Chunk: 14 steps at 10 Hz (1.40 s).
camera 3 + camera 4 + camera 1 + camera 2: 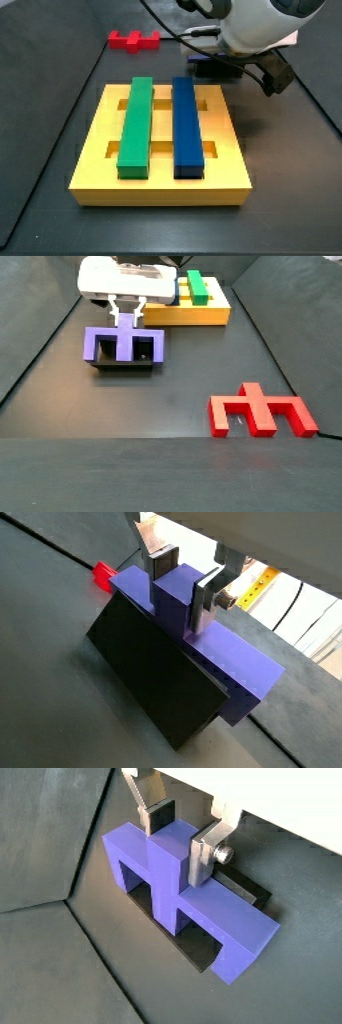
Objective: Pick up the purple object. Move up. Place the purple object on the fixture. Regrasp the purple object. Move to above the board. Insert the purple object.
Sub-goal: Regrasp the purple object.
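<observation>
The purple object rests on the black fixture, back flat and prongs pointing down. My gripper straddles the middle prong, and both silver fingers lie against its sides, shut on it. In a side view the purple object and the fixture stand just in front of the yellow board, with the gripper coming down from above. The board carries a green bar and a blue bar. The arm hides most of the purple object behind the board.
A red E-shaped block lies flat on the dark floor, apart from the fixture. Cables hang from the wrist over the board's far edge.
</observation>
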Available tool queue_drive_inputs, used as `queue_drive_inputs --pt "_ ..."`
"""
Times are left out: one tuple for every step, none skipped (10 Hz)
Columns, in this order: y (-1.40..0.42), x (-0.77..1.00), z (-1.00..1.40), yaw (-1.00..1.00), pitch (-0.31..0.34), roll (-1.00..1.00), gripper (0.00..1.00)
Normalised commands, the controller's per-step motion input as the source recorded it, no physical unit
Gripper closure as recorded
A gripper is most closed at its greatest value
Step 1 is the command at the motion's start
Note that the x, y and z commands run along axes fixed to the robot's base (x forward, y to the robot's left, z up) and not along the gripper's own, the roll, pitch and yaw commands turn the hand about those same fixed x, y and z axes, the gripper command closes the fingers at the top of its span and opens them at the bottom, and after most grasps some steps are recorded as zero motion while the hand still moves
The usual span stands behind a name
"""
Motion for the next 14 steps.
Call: queue_drive_inputs --pt "0.0 0.0 0.0 0.0 0.0 0.0 1.0" --pt "0.0 0.0 0.0 0.0 0.0 0.0 1.0" --pt "0.0 0.0 0.0 0.0 0.0 0.0 1.0" --pt "0.0 0.0 0.0 0.0 0.0 0.0 1.0" --pt "0.0 0.0 0.0 0.0 0.0 0.0 1.0" --pt "0.0 0.0 0.0 0.0 0.0 0.0 1.0" --pt "0.0 0.0 0.0 0.0 0.0 0.0 1.0" --pt "0.0 0.0 0.0 0.0 0.0 0.0 1.0" --pt "0.0 0.0 0.0 0.0 0.0 0.0 1.0" --pt "0.0 0.0 0.0 0.0 0.0 0.0 1.0" --pt "0.0 0.0 0.0 0.0 0.0 0.0 1.0" --pt "0.0 0.0 0.0 0.0 0.0 0.0 1.0" --pt "0.0 0.0 0.0 0.0 0.0 0.0 1.0" --pt "0.0 0.0 0.0 0.0 0.0 0.0 1.0"
